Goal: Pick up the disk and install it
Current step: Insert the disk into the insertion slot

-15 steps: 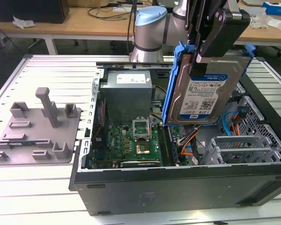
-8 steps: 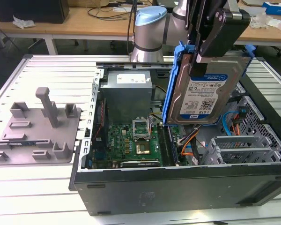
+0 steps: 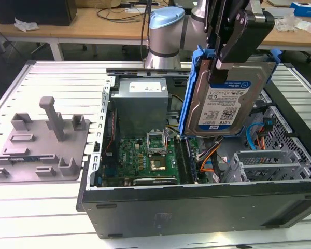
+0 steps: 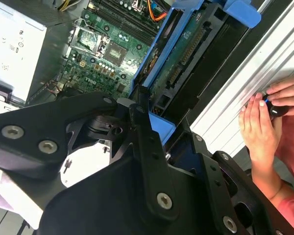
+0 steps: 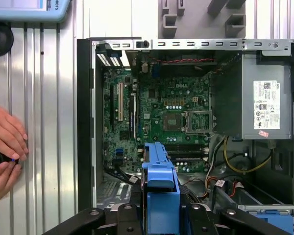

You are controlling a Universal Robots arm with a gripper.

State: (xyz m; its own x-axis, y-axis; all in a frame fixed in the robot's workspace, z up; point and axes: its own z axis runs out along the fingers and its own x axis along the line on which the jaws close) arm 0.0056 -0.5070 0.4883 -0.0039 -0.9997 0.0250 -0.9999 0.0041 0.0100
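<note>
My gripper (image 3: 221,61) is shut on the disk (image 3: 228,101), a silver hard drive with a white-and-blue label in a blue carrier frame. The disk hangs upright, held by its upper edge, above the right part of the open computer case (image 3: 197,205). It is clear of the case floor and touches nothing else. In the second wrist view the disk (image 4: 186,46) shows its green circuit-board side and blue frame, with a black finger (image 4: 142,127) against its edge. Edge-on in the first wrist view, the blue frame of the disk (image 5: 159,193) sits above the motherboard (image 5: 171,112).
Inside the case are a grey power supply (image 3: 142,101), the motherboard (image 3: 145,155) and a metal drive cage (image 3: 269,163) with orange and blue cables. A grey fixture plate (image 3: 41,140) lies at the exterior view's left. A person's hands (image 5: 5,147) rest on the slatted table beside the case.
</note>
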